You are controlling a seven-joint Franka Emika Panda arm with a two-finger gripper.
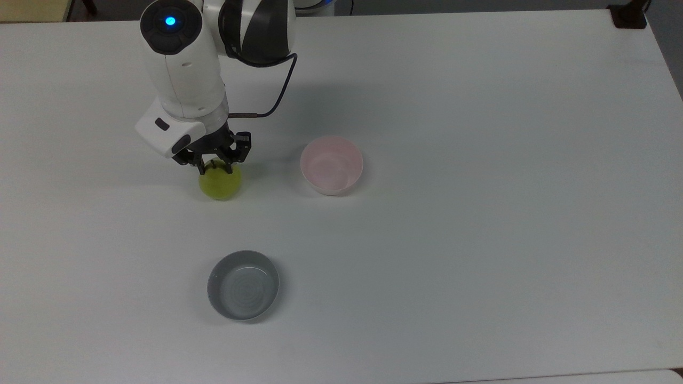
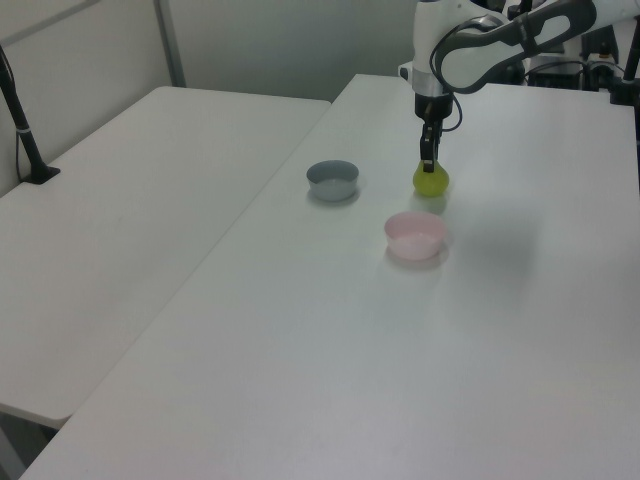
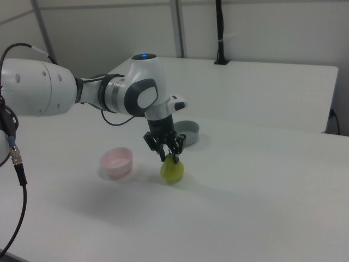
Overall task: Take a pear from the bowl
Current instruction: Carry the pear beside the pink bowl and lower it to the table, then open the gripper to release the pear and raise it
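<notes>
Yellow-green and round, the pear (image 1: 220, 184) sat low over the white table (image 1: 480, 240) — whether it touched the surface or hung just above it could not be told — and it was outside the bowl (image 1: 331, 164), well to the top view's left of it. The gripper (image 1: 215, 167) came down on it from above, its black fingers clamped around the top of the fruit by the stem. In the right view the pear (image 3: 172, 171) showed under the gripper (image 3: 169, 157), with a soft shadow directly beneath it, and the pale pink bowl (image 3: 116, 162) stood to the right view's left, apart from the fruit. In the left view the pear (image 2: 431, 181) lay beyond the bowl (image 2: 415, 235), the gripper (image 2: 428, 165) pointing straight down onto it.

The pink bowl held nothing. The grey bowl (image 1: 243, 292) stood well apart from both — lower in the top view, slightly to the top view's right of the pear — and in the right view the grey bowl (image 3: 186, 132) was partly hidden behind the arm (image 3: 82, 93). A dark cable (image 1: 277, 96) looped from the wrist of the arm. A second white table (image 2: 130, 200) adjoined on the left view's left, with a black post (image 2: 22, 125) standing on it.
</notes>
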